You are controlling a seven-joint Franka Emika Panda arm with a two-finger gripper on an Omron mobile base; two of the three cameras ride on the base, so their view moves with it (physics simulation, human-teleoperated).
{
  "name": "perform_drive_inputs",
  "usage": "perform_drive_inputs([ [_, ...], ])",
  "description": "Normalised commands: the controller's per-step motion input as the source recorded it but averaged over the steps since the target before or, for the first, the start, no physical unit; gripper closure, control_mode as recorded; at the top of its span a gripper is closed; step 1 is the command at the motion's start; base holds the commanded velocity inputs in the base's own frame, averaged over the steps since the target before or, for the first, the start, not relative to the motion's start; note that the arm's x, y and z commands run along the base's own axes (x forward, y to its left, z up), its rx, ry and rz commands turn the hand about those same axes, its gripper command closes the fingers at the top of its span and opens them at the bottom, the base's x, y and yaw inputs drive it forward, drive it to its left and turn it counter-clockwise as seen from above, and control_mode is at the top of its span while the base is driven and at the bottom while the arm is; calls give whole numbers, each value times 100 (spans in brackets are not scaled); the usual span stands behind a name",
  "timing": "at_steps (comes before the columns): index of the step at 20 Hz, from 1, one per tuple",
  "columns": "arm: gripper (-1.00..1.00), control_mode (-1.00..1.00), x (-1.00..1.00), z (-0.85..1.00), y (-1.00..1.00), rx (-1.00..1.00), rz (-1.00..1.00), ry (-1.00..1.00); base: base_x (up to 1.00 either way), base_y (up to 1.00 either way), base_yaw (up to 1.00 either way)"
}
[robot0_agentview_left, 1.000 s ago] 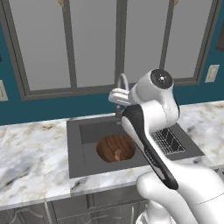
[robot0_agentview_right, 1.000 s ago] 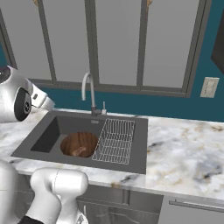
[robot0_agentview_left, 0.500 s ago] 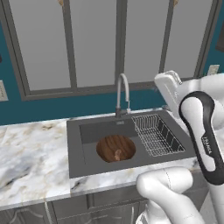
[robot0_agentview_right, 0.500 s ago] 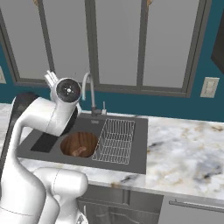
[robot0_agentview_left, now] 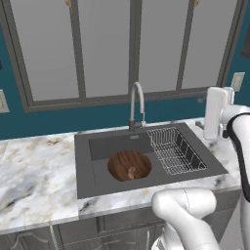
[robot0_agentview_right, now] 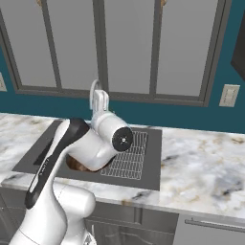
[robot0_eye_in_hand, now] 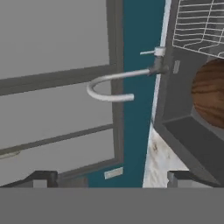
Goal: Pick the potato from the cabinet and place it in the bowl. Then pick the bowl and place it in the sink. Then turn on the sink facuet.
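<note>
ahead of pincer: open air up to tall slim silver gooseneck faucet (robot0_eye_in_hand: pixel 114 85), nothing between | behind faucet: grey-framed frosted window panes (robot0_eye_in_hand: pixel 52 87) and teal wall block further reach | beside faucet: dark grey recessed sink (robot0_agentview_left: pixel 97 166) open above, partly taken by round dark wooden bowl (robot0_agentview_left: pixel 129 165) and wire-mesh rack (robot0_agentview_left: pixel 175 150)

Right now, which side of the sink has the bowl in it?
The plain side of the sink, left of the faucet, holds the bowl. The other side has a wire rack instead.
</note>
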Motion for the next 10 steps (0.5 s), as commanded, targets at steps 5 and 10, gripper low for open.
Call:
perform_drive_inputs([
  [5,-100,-100,54,-37,-12,54,-7,33,0,0,0],
  [10,-100,-100,48,-3,0,55,0,46,0,0,0],
])
